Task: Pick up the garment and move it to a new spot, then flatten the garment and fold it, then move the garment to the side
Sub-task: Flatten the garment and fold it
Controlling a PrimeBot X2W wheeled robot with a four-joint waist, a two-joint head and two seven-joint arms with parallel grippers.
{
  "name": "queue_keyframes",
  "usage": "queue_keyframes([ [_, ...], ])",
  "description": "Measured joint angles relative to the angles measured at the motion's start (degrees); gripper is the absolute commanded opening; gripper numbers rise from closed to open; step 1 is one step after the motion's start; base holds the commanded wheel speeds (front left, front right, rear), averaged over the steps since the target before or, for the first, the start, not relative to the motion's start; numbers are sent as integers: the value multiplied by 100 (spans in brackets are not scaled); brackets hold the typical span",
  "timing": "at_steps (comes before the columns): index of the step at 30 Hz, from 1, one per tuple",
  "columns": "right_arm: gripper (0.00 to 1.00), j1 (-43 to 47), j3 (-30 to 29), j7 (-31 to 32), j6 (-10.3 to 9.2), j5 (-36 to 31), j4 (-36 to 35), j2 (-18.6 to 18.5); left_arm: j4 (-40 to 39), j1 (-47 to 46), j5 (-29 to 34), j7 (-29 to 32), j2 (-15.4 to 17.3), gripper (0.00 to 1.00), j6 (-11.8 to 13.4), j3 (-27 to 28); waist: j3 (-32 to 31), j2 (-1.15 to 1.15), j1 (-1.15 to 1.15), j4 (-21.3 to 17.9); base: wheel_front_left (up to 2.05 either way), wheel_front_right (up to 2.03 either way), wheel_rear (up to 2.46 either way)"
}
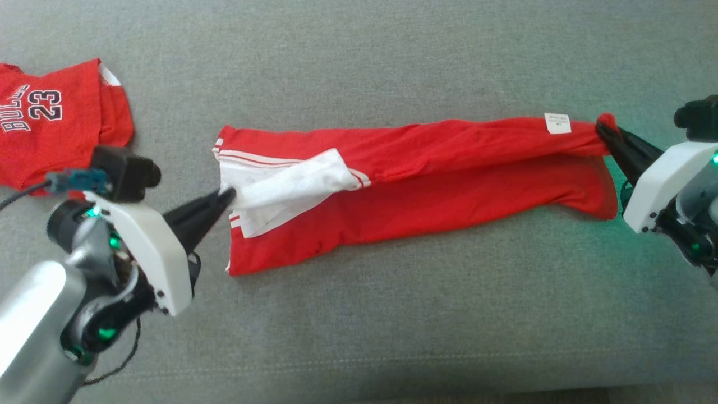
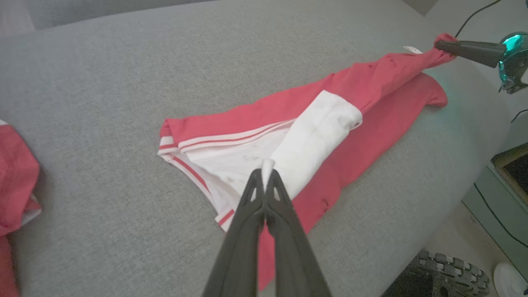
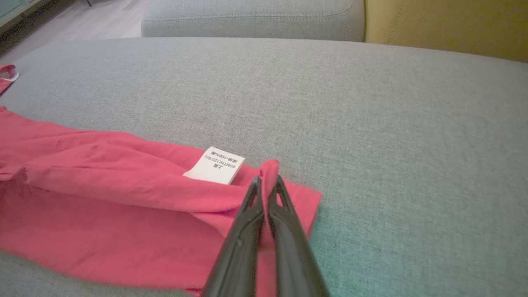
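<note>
The garment (image 1: 426, 174) is a red piece with white striped trim and a white panel, stretched sideways across the grey cushion. My left gripper (image 1: 227, 196) is shut on its white end, and a tuft of white cloth (image 2: 267, 166) pokes out between the fingertips. At the far right, my right gripper (image 1: 603, 126) is shut on the red end, beside a white care label (image 1: 557, 123). In the right wrist view a fold of red cloth (image 3: 269, 169) stands pinched between the closed fingers, with the label (image 3: 215, 165) just to its left.
A second red jersey (image 1: 50, 123) printed with 23 lies at the left, behind my left wrist. The grey cushion (image 1: 392, 336) extends in front of the garment. Beyond the cushion's right edge are floor, cables and a tracked base (image 2: 445, 276).
</note>
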Motion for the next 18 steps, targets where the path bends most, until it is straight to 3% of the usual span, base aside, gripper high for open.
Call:
queue_keyframes([
  [4,0,52,74,154,0,46,-63,-78,-90,89,-14,120,29,0,22,-152,-34,0,0,-26,0,0,0],
  [6,71,77,93,190,0,46,-85,-93,-92,107,12,123,29,0,20,-208,-43,0,0,-35,0,0,0],
  [7,100,99,112,210,0,46,-88,-97,-90,131,64,132,29,0,20,-258,-53,0,0,-45,0,0,0],
  [9,100,109,133,282,0,47,-87,-97,-66,182,185,171,35,0,19,-386,-76,0,0,-79,0,0,0],
  [10,100,110,132,334,0,63,-85,-98,-43,220,188,172,32,42,20,-424,-95,0,0,-96,0,0,0],
  [11,100,114,130,370,0,82,-82,-105,-23,266,189,172,31,100,23,-444,-115,0,0,-113,0,0,0],
  [18,100,297,-122,439,0,31,65,-224,160,424,287,-200,-47,100,271,-357,-324,0,0,-184,0,0,0],
])
